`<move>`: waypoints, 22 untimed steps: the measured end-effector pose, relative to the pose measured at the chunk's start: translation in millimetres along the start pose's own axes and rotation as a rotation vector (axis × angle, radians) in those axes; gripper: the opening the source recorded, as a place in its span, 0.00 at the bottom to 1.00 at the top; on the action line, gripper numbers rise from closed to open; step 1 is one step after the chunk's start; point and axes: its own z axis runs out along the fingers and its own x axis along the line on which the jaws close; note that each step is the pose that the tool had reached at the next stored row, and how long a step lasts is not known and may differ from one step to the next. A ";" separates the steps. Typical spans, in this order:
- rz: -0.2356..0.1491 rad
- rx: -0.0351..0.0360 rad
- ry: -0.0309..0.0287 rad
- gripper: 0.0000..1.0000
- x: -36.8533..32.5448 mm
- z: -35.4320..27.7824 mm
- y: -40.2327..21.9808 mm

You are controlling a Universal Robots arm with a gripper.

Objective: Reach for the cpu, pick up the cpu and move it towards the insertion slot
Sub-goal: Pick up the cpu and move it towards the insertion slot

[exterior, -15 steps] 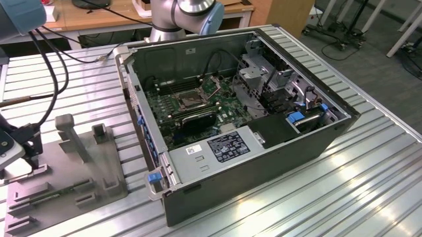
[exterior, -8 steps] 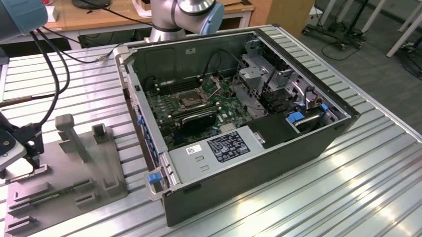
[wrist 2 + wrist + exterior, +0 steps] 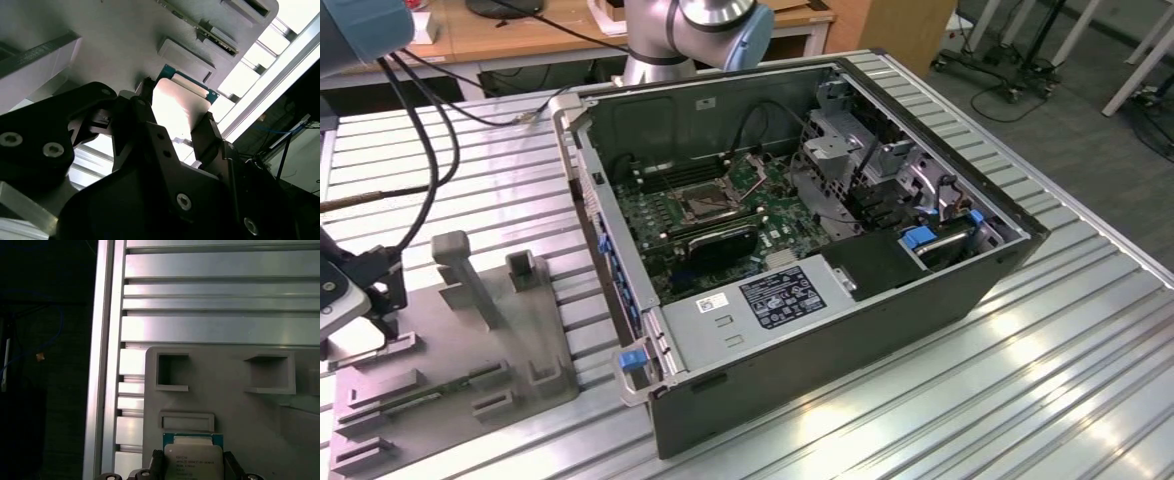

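Clamping the cpu (image 3: 180, 107) by two opposite edges, the gripper (image 3: 176, 109) has its black fingers (image 3: 212, 137) drawn in to just the chip's width, as seen in both wrist views. The cpu sits close over the grey fixture plate (image 3: 235, 405), just beside a shallow rectangular pocket (image 3: 186, 421); it hangs clear of the plate. The grey fixture plate lies at the exterior view's left on the slatted aluminium table (image 3: 1041, 400), well apart from the insertion slot (image 3: 700, 207) inside the open computer case (image 3: 854, 330) further right.
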 end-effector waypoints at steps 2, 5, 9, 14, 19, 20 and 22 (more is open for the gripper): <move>0.000 0.0007 0.0000 0.54 0.0 -2.5 0.1; 0.000 0.0016 -0.0001 0.54 0.0 -6.1 0.2; 0.000 0.0041 0.0000 0.54 0.0 -10.9 0.4; 0.000 0.0065 0.0004 0.54 0.0 -13.5 0.5; 0.000 0.0064 0.0002 0.54 0.0 -17.6 0.7; 0.000 0.0064 0.0002 0.54 0.0 -18.6 0.7; 0.000 0.0064 0.0002 0.54 0.0 -20.9 0.8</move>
